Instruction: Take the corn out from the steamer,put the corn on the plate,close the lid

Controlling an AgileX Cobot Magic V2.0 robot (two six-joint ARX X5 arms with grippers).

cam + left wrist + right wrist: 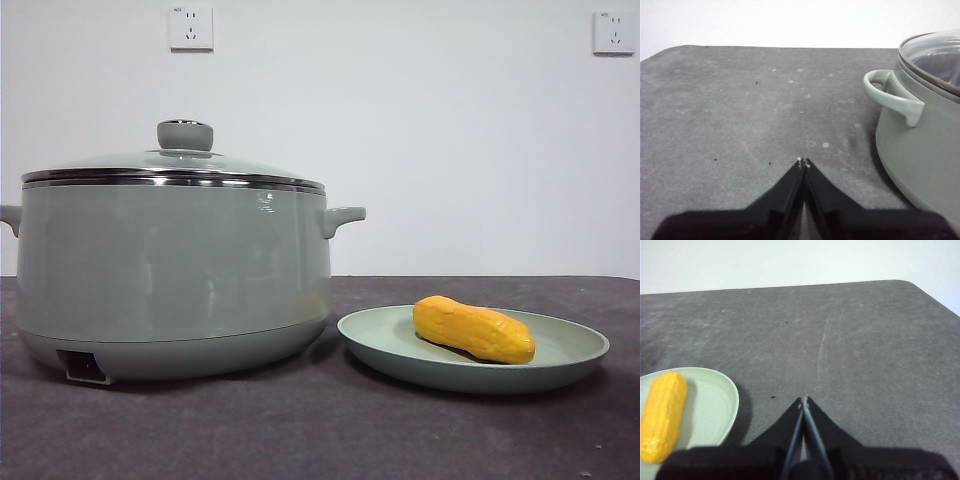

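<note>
The corn (pixel 473 329) lies on its side on the plate (pixel 575 352), which sits on the table (pixel 320 430) just beside the steamer (pixel 170 270), at its 3 o'clock in the front view. The lid (pixel 170 165) rests level on the steamer's chrome rim, its knob (pixel 185 134) upright at the centre. By this layout the task looks finished.

The left claw (pixel 803 162) hangs above bare table with its jaws pressed together and nothing between them; one steamer handle (pixel 892 97) shows at about 2 o'clock from its tips. The right claw (pixel 803 401) is likewise closed and empty, with the plate and corn at roughly 9 o'clock from its tips, near but apart.

The corn looks light, stiff and smooth, so it may roll or slip; a grip across its middle would be safest. The glass lid is heavier and fragile, and the knob is its only sensible hold. The steamer looks too heavy to shift by accident.
</note>
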